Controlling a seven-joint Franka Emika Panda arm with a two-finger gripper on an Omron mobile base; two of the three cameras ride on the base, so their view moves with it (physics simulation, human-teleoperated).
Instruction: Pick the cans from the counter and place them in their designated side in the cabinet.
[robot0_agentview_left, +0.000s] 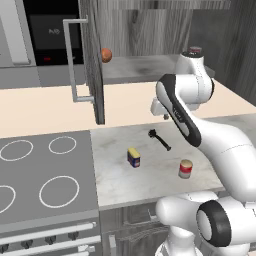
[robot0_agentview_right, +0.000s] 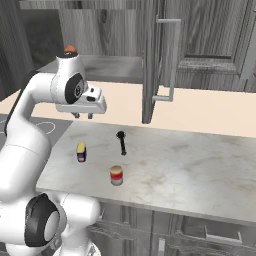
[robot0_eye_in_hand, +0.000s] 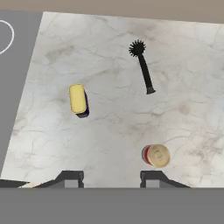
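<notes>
Left to right on the marbled counter (robot0_agentview_left: 120, 185): the grey stovetop (robot0_agentview_left: 40, 175) adjoins its left edge; the dark blue can (robot0_agentview_left: 133, 157) with a yellow top stands upright; a black long-handled brush (robot0_agentview_left: 159, 139) lies flat behind, apart from both cans; the red can (robot0_agentview_left: 185, 169) with a gold lid stands nearer the front edge. Above, the cabinet (robot0_agentview_left: 150, 30) stands with its door (robot0_agentview_left: 94, 65) swung open, an orange ball (robot0_agentview_left: 106, 55) on its shelf. The gripper (robot0_agentview_right: 83, 116) hangs high over the counter, fingers spread apart, holding nothing.
</notes>
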